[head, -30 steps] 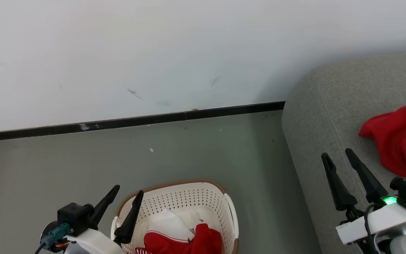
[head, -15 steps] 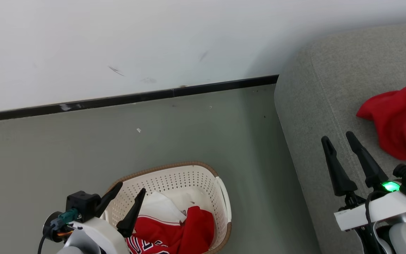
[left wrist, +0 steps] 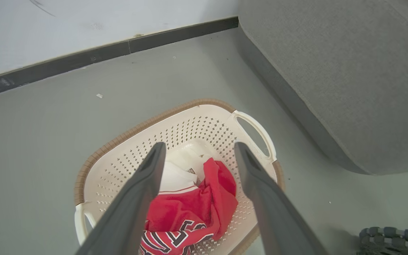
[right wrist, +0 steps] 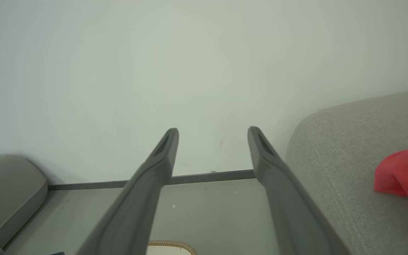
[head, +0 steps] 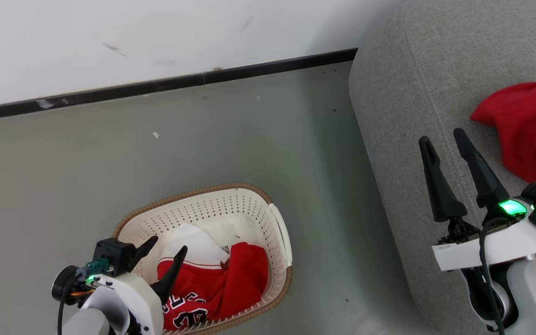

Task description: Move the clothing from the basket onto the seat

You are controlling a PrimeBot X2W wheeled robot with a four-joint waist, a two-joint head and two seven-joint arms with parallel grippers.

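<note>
Grey floor (head: 86,163) is holding the basket (head: 193,190) at lower left, jersey (head: 231,279) lying inside beneath the spread left claw (head: 169,244); right claw (head: 441,136) is also hanging spread. A careless descent could be hooking its perforated wall.

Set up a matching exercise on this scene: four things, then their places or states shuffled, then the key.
1. lettered jersey
2. plain red garment
3. basket
4. left pincer

a. stands on the floor
b. lies on the seat
c. open, aimed at the basket
d. crumpled inside the basket

Pairs: 1-d, 2-b, 3-a, 4-c
</note>
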